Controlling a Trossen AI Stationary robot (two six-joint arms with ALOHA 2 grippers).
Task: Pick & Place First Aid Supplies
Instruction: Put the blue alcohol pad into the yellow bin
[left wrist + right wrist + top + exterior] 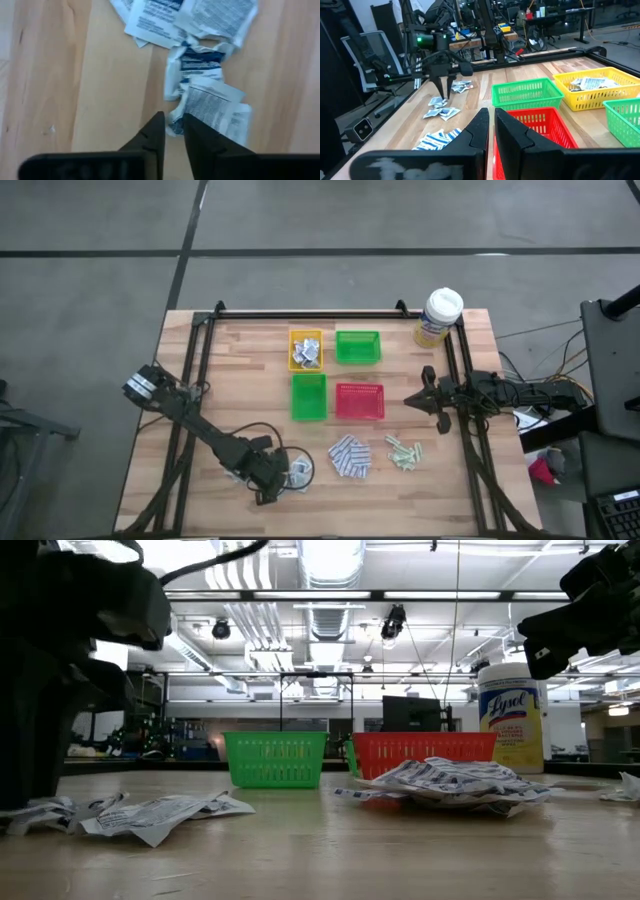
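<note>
Two grippers in view: left gripper (173,131) low over the sachets (200,95) at the table's (200,490) near edge, fingers (150,140) nearly closed on one sachet's corner; right gripper (424,396) closed, empty, hanging beside the red tray (360,401). More sachets in the yellow tray (306,350); blue pads (349,457) and green strips (404,451) loose nearby.

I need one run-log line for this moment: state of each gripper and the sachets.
left gripper: closing on white sachets, grip unconfirmed | right gripper: shut, empty, waiting beside red tray | yellow tray: holds sachets
</note>
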